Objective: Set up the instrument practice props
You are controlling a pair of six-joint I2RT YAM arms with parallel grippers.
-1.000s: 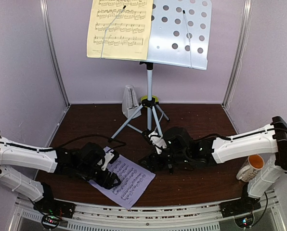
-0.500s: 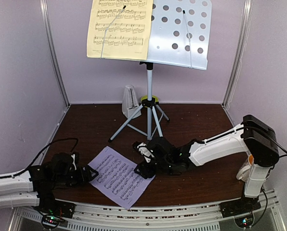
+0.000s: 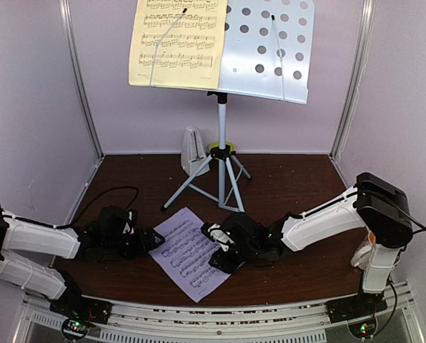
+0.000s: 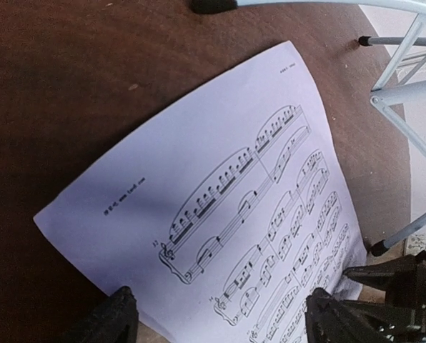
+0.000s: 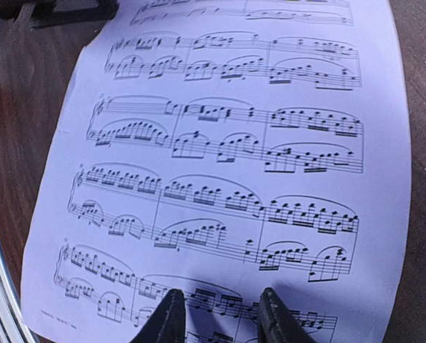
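At the back of the table (image 3: 299, 179) we see the music stand (image 3: 270, 50) holding the yellow sheet (image 3: 176, 43). Nearer us the lilac sheet (image 3: 190, 254) lies flat between the left gripper (image 4: 220, 318), jaws spread wide, and the right gripper (image 5: 220, 314), jaws narrowed yet apart over its edge.

We looked into a lab's robot test booth: plain lilac wall panels (image 3: 27, 86) in metal corner posts (image 3: 81, 78) enclosed a dark brown wooden bench (image 3: 291, 179), with a white left arm (image 3: 38, 239) and a white right arm (image 3: 324, 214) bolted at its edge.
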